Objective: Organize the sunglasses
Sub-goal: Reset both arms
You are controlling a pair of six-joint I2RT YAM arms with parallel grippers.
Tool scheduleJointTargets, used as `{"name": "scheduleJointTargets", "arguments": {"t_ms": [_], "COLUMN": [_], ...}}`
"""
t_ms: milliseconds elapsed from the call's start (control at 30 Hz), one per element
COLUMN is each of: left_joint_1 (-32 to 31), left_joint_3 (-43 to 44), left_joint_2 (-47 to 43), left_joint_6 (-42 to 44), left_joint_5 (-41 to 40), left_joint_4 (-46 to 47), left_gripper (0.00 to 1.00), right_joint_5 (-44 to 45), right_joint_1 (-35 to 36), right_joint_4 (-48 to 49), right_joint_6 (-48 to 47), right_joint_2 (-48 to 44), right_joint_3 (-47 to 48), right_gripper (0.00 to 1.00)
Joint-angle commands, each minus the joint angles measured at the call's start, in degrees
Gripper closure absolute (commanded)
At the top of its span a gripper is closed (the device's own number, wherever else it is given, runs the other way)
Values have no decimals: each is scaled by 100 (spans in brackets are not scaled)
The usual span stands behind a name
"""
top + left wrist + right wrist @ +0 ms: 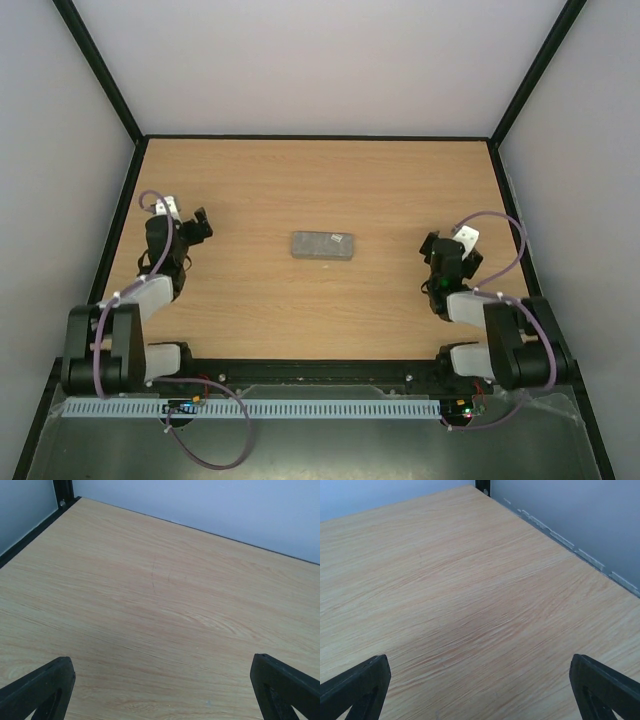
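The sunglasses are out of view in every frame. A grey rectangular case (323, 245) lies shut in the middle of the wooden table (320, 180). My left gripper (198, 225) hovers well to the case's left, open, with only bare wood between its fingers (42, 687). Off to the right of the case my right gripper (433, 250) also stands open and empty, its fingers (602, 685) wide apart over the table.
Black frame rails (320, 137) and pale walls (320, 60) border the table at the back and sides. Both arm bases sit at the near edge along a black rail (320, 375).
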Motion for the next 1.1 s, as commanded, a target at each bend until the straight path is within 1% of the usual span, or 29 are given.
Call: {"name": "scheduleJointTargets", "arguments": {"t_ms": [0, 67, 133, 167, 200, 267, 300, 333, 433, 467, 500, 533, 567, 600, 633, 667, 700, 767, 800, 833, 900, 967, 1067], "left_joint_1": [42, 38, 25, -2, 2, 3, -8, -72, -305, -316, -307, -313, -369, -401, -397, -393, -393, -369, -356, -356, -357, -358, -357], "left_joint_3": [-288, -461, -346, -304, -276, -428, -428, -370, -467, -588, -784, -875, -820, -809, -878, -890, -825, -817, -787, -793, -817, -838, -865], "left_joint_2": [625, 909, 1094, 1157, 1200, 1358, 1430, 1436, 1605, 1563, 1628, 1735, 1769, 1728, 1774, 1808, 1768, 1833, 1799, 1800, 1795, 1779, 1764], "left_joint_6": [303, 289, 459, 547, 621, 646, 681, 743, 968, 943, 938, 1006, 1099, 1105, 1107, 1115, 1088, 1079, 1063, 1060, 1071, 1077, 1083], "left_joint_5": [-23, -68, -16, -106, -202, -358, -370, -379, -579, -620, -638, -547, -516, -561, -564, -566, -565, -529, -522, -522, -514, -515, -512], "left_joint_4": [1581, 2246, 2310, 2390, 2466, 2959, 3079, 2940, 3288, 3420, 3849, 4152, 4056, 3955, 4170, 4268, 4004, 4095, 3985, 4000, 4055, 4078, 4125], "left_gripper": [1, 1, 1, 1, 1, 1, 1, 1, 1, 0, 0, 0, 0, 0, 0, 0, 0, 1, 0, 1, 0, 1, 0], "right_joint_5": [181, 66, -49, -78, -133, -193, -259, -375, -1026, -1165, -1190, -1177, -1159, -1153, -1150, -1184, -1192, -1187, -1152, -1152, -1157, -1145, -1151], "right_joint_1": [-79, -169, -234, -234, -237, -244, -241, -239, -239, -241, -240, -234, -225, -222, -235, -232, -237, -232, -238, -234, -238, -234, -235], "right_joint_4": [1779, 2204, 2692, 2626, 2349, 2795, 2820, 2798, 3347, 3568, 4256, 4589, 4210, 3468, 3448, 3827, 3814, 3085, 3391, 3495, 3128, 3364, 3203], "right_joint_6": [-452, -447, -456, -444, -376, -477, -504, -520, -815, -858, -958, -1024, -958, -865, -908, -986, -978, -885, -925, -949, -889, -931, -905], "right_joint_2": [610, 886, 1195, 1196, 1109, 1125, 1094, 1044, 1206, 1407, 1703, 1828, 1657, 1467, 1566, 1740, 1735, 1573, 1662, 1715, 1590, 1665, 1605], "right_joint_3": [16, -28, -77, -20, 7, -185, -240, -260, -467, -552, -657, -707, -619, -441, -387, -407, -377, -152, -212, -247, -174, -219, -190], "right_gripper": [1, 1, 1, 2, 1, 1, 1, 1, 1, 1, 1, 1, 1, 1, 1, 1, 1, 1, 1, 1, 1, 1, 1]}}
